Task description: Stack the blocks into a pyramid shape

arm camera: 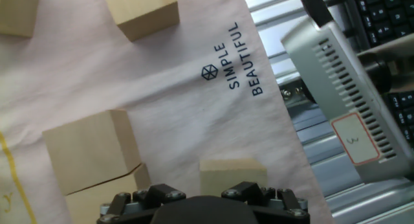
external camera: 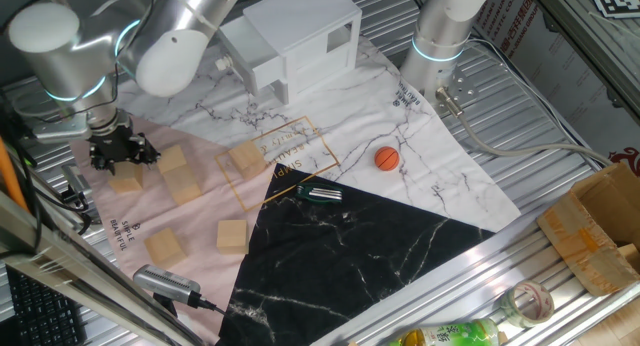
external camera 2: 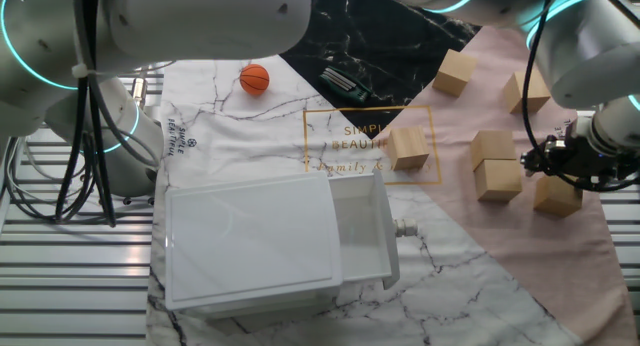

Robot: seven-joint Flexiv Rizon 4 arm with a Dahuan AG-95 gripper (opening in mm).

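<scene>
Six light tan wooden blocks lie about on the pink part of the cloth. In one fixed view, one block [external camera: 126,179] sits right under my gripper [external camera: 122,154]. Two blocks [external camera: 172,158] [external camera: 184,185] touch just to its right. Others lie at the centre [external camera: 246,156] and near the front [external camera: 232,234] [external camera: 164,248]. The gripper's black fingers look spread and hold nothing. In the other fixed view the gripper [external camera 2: 560,161] hovers over the same block [external camera 2: 556,197]. In the hand view that block [arm camera: 231,175] is just beyond the hand, with the touching pair [arm camera: 90,149] to its left.
A white cabinet with an open drawer stands at the back. An orange ball [external camera: 387,158] lies on the white marble cloth. A small dark tool [external camera: 320,194] lies mid-cloth. A grey device [arm camera: 336,88] and a keyboard sit past the cloth's edge near the gripper. A cardboard box [external camera: 600,226] stands at the right.
</scene>
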